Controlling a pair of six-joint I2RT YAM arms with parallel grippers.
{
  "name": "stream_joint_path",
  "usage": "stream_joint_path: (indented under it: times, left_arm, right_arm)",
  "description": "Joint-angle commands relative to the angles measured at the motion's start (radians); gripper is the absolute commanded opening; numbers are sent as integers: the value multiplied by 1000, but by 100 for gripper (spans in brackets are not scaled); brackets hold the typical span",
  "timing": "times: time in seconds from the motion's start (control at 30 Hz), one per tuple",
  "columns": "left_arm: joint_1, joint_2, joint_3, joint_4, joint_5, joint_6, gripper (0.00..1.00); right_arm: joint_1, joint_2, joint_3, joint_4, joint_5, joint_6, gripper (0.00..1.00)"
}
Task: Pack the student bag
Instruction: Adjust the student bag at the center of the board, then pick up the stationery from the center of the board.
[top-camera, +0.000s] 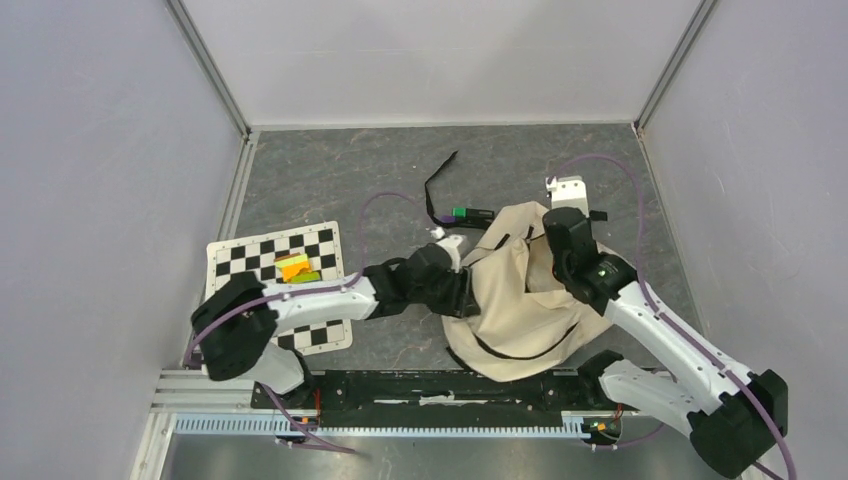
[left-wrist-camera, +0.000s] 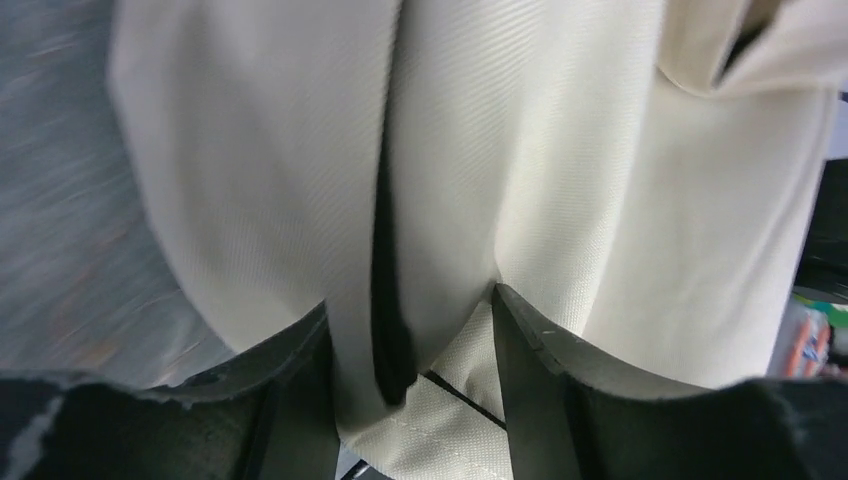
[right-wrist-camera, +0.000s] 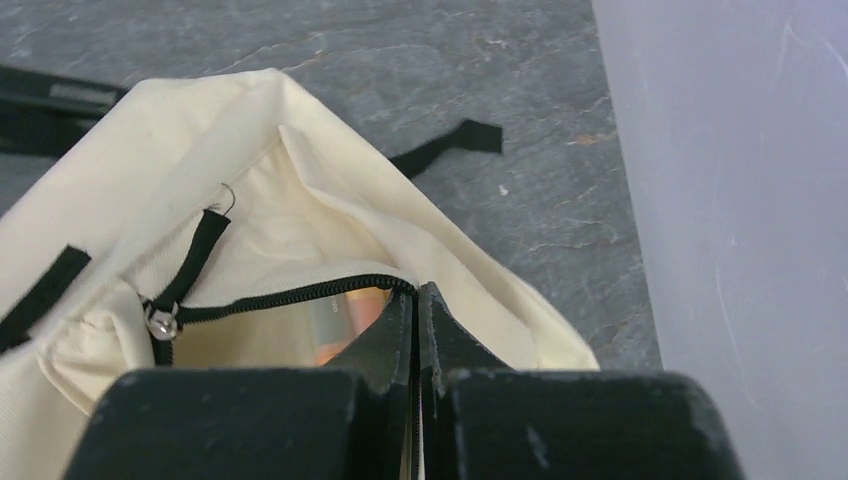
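Observation:
The student bag (top-camera: 525, 305), a cream backpack with black zippers, lies crumpled at centre-right. My left gripper (top-camera: 462, 283) is at its left edge. In the left wrist view, the left gripper (left-wrist-camera: 410, 310) is part open around a thick fold of cream fabric (left-wrist-camera: 450, 200) with a black seam between its jaws. My right gripper (top-camera: 562, 240) is at the bag's far top. In the right wrist view, the right gripper (right-wrist-camera: 417, 295) is shut on the black zipper edge (right-wrist-camera: 290, 293) of the opening. Something orange and clear (right-wrist-camera: 345, 318) shows inside.
A checkered mat (top-camera: 250, 262) lies at the left with orange, yellow and green items (top-camera: 296, 268) on it. A green-tipped dark object (top-camera: 470, 212) and a loose black strap (top-camera: 436, 188) lie behind the bag. A white piece (top-camera: 568, 188) sits near the back right. Walls enclose three sides.

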Motion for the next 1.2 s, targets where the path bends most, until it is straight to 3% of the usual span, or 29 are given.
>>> stream_joint_path:
  times: [0.0, 0.17, 0.3, 0.43, 0.6, 0.73, 0.93, 1.17]
  left_arm:
    - [-74, 137, 171, 205, 143, 45, 56]
    - [-93, 202, 299, 138, 135, 109, 62]
    - [-73, 154, 353, -42, 14, 188, 86]
    - [33, 69, 347, -128, -55, 188, 99]
    - [233, 76, 363, -91, -48, 207, 100]
    - [328, 237, 508, -79, 29, 389, 100]
    - [387, 532, 787, -134, 167, 699, 97]
    - [407, 829, 1086, -286, 251, 879, 81]
  right_arm:
    - [-111, 40, 91, 175, -55, -101, 0]
    - [-191, 87, 107, 226, -149, -126, 0]
    - [-236, 106, 114, 238, -180, -159, 0]
    - [-299, 99, 109, 247, -186, -147, 0]
    - [-342, 78, 82, 268, -264, -136, 0]
    - [-342, 82, 60, 267, -318, -100, 0]
    - [-342, 93, 51, 252, -387, -72, 0]
    - [-341, 97, 46, 242, -417, -67, 0]
